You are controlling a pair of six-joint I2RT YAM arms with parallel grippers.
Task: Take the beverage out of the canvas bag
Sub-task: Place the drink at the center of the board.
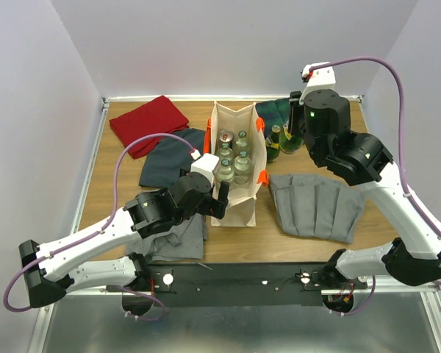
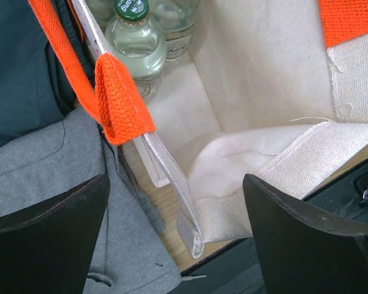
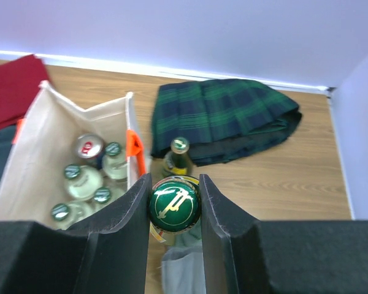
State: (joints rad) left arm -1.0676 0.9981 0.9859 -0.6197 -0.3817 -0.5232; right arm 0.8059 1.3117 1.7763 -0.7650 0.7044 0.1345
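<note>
The canvas bag stood upright mid-surface, between a dark grey cloth on its left and a grey pleated skirt on its right, and it was not yet emptied: the top view showed four clear green-capped bottles and one red-topped can inside. The right claw was clamped on the green cap of a green glass bottle, held outside the bag to its right, behind the grey skirt — whether the bottle's base touched the surface could not be told. A second green bottle stood on the surface near a folded tartan skirt, already out. The left claw hung with its fingers wide apart at the bag's near-left corner, straddling the rim by the orange handle and gripping nothing. Judgement: two beverages were removed or nearly so, with one awaiting release — five remained in the bag, so the task looked under half done.
</note>
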